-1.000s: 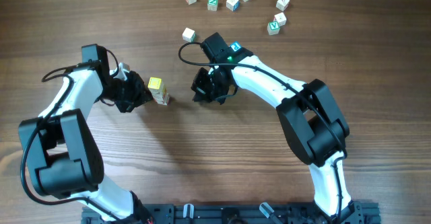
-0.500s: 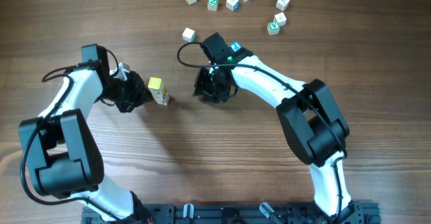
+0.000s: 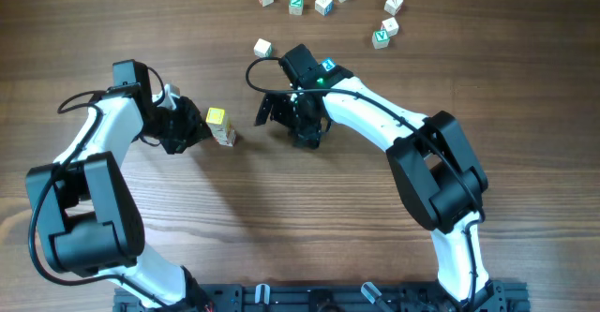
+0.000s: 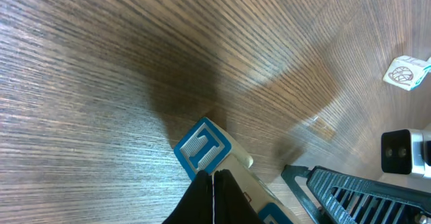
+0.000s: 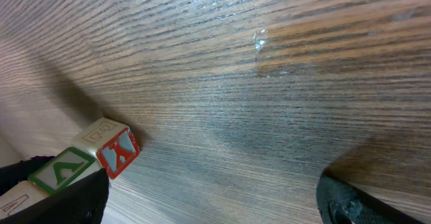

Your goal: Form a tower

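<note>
Right fingers newly apart; tower's red face wrist-only.

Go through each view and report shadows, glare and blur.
Overhead: even light, sharp, only soft shadows. Left wrist: a dark shadow patch on the table by the tower, pale sheen to its right. Right wrist: a small glare spot near the top; the right pincer blurs at the bottom corners.

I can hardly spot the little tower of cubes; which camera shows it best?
Right wrist: the tower appears side-on, several cubes, though cropped. Overhead shows mainly its yellow top; left wrist, one blue-marked cube close up.
</note>
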Available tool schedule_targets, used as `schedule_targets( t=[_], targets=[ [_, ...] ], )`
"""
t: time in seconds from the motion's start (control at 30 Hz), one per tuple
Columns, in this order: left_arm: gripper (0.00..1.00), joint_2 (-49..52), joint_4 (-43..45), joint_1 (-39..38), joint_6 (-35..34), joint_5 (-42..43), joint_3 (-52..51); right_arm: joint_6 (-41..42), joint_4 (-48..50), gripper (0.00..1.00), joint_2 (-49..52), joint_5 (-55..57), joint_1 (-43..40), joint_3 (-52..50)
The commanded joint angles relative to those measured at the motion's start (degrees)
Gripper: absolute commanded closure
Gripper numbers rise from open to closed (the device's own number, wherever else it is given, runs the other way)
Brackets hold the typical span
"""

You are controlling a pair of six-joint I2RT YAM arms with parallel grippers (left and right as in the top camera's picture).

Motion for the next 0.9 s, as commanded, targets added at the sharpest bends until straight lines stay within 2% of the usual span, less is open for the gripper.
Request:
schedule_targets(
  t=[0.0, 0.23, 0.27, 0.3, 0.37, 0.47, 0.6, 0.87],
  targets=[
    [0.95, 0.5, 0.3, -0.1, 0.3, -0.1, -0.4, -0.1, -0.1, 0.00, 0.0, 1.3, 0.0, -0.5],
    [0.96, 0.5, 0.3, -0.1, 0.3, -0.8, -0.4, -0.1, -0.1, 0.00, 0.0, 1.3, 0.0, -0.5],
    [0.96, 0.5, 0.3, -0.1, 0.3, -1.5, -0.4, -0.1, -0.1, 0.04, 0.0, 1.3, 0.0, -0.5],
    [0.96, 0.5, 0.4, -0.1, 0.3, -1.9, -0.4, -0.1, -0.1, 0.16, 0.0, 1.3, 0.0, -0.5],
    [0.96, 0.5, -0.1, -0.1, 0.3, -2.0, -0.4, -0.1, -0.1, 0.53, 0.0, 1.3, 0.0, -0.5],
    [0.96, 0.5, -0.5, -0.1, 0.3, -2.8, -0.4, -0.1, -0.2, 0.96, 0.0, 1.3, 0.0, -0.5],
    [0.96, 0.5, -1.2, -0.1, 0.3, -9.4, -0.4, -0.1, -0.1, 0.96, 0.0, 1.9, 0.2, -0.5],
    [0.96, 0.5, -0.4, -0.1, 0.3, -10.1, -0.4, -0.2, 1.4, 0.96, 0.1, 3.7, 3.5, -0.5]
  ],
)
